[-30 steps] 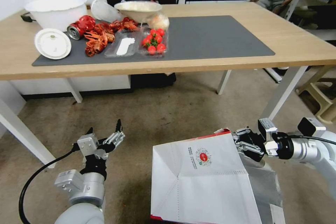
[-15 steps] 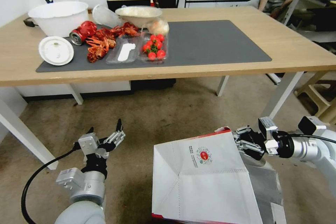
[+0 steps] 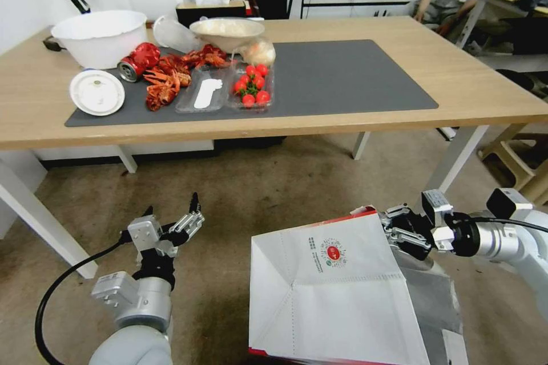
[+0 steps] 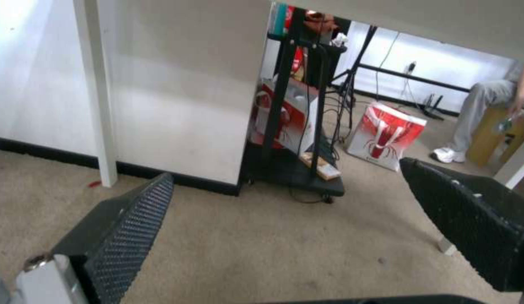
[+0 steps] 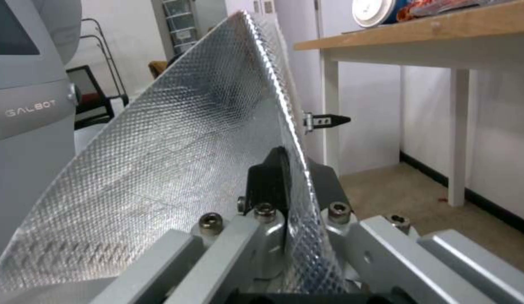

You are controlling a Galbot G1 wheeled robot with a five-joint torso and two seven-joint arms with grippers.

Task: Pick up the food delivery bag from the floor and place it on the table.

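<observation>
The right gripper [image 3: 394, 232] was clamped on the rim of the large white paper delivery bag [image 3: 328, 291], held low before the robot; the light-wood table [image 3: 485, 88] lay ahead and above. The left gripper [image 3: 171, 218] hung wide open beside it.

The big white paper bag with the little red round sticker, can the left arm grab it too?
Probably yes. The left gripper hangs open beside the white paper bag, with bare brown carpet between.

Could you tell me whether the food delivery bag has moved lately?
No: the food delivery bag, held by the right gripper, has stayed in place before the front edge of the table.
</observation>
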